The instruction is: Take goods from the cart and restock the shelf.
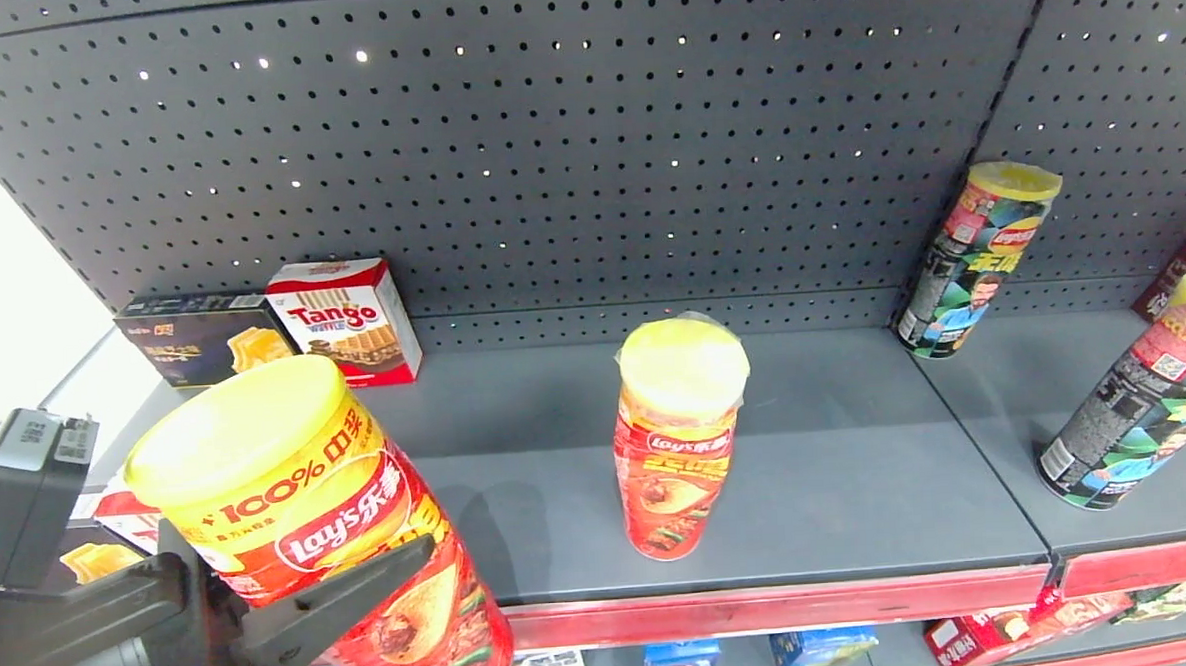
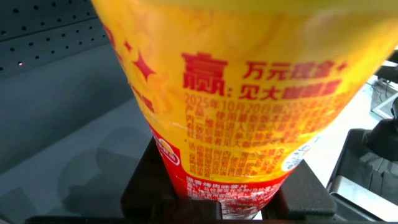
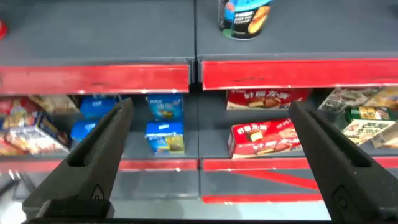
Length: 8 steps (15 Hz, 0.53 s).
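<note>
Shelf board (image 1: 839, 462) is grey, with a pegboard back (image 1: 545, 155) and a red front strip (image 1: 765, 606).

On the shelf:
- Standing chip can (image 1: 680, 439): red and yellow, yellow lid on, upright near mid-board, nothing touching it.
- Wafer box (image 1: 347, 322): red and white, at back left against the pegboard, touching a dark box (image 1: 203, 340) on its left.
- Two dark cans with yellow lids on the right: one (image 1: 975, 261) at the back by the pegboard, the other (image 1: 1136, 399) nearer the front. Contents of all cans are hidden.

Left claw (image 1: 298, 576) is clamped on the held chip can (image 1: 289, 486), one finger on each side around the middle of the body. The can has a yellow lid and is tilted, at the left front corner of the shelf. Its base overlaps the red strip, so I cannot tell if it touches the board. In the left wrist view the claw (image 2: 227, 199) pinches the can (image 2: 249, 93), whose top is cut off.

Right claw (image 3: 210, 104) has its fingers wide apart and holds nothing. It sits in front of the red strip (image 3: 93, 78), facing the lower shelf with blue boxes (image 3: 165, 127) and red boxes (image 3: 264, 137). A can (image 3: 242, 18) above is cut off by the frame edge.

More boxes (image 1: 679, 662) on the lower shelf show partly in the head view.
</note>
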Available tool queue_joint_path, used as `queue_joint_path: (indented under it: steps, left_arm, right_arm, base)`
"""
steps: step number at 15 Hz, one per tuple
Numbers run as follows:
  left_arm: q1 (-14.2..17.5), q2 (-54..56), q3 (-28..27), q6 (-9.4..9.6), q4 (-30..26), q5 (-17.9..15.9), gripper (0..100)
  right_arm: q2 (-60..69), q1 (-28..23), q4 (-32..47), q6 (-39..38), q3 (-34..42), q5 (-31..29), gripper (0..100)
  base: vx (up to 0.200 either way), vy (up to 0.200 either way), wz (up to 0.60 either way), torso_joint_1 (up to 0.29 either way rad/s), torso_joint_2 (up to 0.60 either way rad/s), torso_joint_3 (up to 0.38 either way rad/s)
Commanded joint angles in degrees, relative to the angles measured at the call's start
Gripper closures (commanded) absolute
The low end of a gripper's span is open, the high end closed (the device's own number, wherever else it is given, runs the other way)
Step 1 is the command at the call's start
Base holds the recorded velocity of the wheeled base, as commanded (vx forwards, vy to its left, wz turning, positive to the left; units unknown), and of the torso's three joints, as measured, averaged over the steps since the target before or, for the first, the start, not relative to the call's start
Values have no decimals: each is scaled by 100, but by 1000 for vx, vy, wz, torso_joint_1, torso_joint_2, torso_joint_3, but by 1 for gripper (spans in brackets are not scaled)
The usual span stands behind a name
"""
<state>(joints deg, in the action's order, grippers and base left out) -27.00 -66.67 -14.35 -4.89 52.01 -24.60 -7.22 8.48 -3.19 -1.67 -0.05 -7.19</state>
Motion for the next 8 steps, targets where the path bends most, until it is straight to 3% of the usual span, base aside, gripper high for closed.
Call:
queue_joint_path:
  steps: [1,2,3,8]
  left_arm:
    - [-33,5,2,-3,3,-1,100]
    - [-77,-4,11,-3,3,-1,100]
    - [-77,-4,2,5,3,8,100]
    - [-130,-4,-59,5,-24,-1,100]
  right_arm:
    - [212,4,-6,79,5,280,0]
    - [212,-5,21,158,5,631,0]
    - [203,-14,381,158,-4,605,0]
    - [203,-14,319,185,5,605,0]
  base:
    - [0,0,0,0,0,0]
    - [0,0,0,0,0,0]
    - [0,0,0,0,0,0]
    - [0,0,0,0,0,0]
